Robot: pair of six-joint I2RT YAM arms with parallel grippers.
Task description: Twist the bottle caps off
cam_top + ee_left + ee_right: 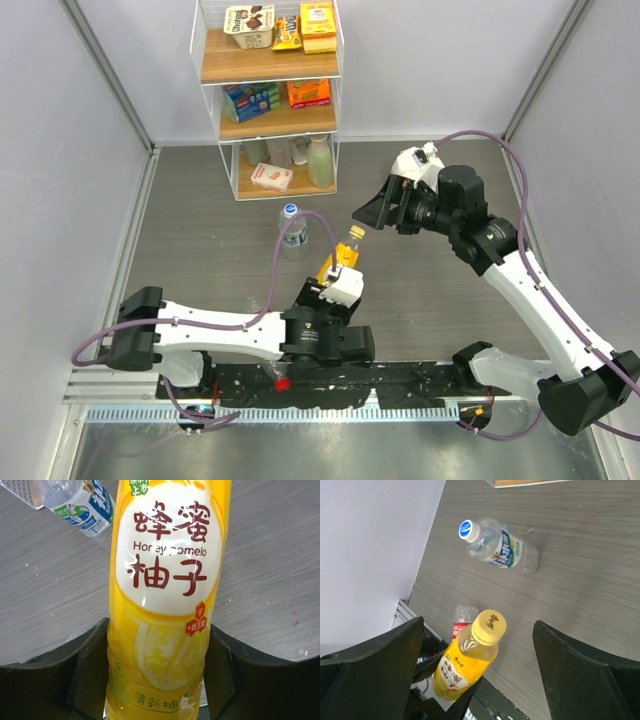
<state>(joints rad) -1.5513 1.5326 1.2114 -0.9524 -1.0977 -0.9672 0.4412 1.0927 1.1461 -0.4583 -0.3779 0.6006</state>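
Judging by what we see, the work on the yellow bottle (165, 605) has not yet got as far as its cap. Our left gripper (160, 675) is clamped around the bottle's lower body, one finger on each side. It holds the bottle tilted above the table (200, 250) with the neck toward the right arm. The yellow cap (489, 626) sits on the neck and looks fully seated. Our right gripper (365, 215) hangs just beside that cap, jaws spread wide with nothing between them, so it has no grip on the cap.

Farther back, the blue-label bottle (505, 550) rests on the table with its white cap (469, 529) in place. A red-label bottle (462, 622) lies near the front rail, mostly hidden behind the yellow one, and we cannot tell whether its cap is on. We count at least two caps left to unscrew, with the yellow one most likely next.
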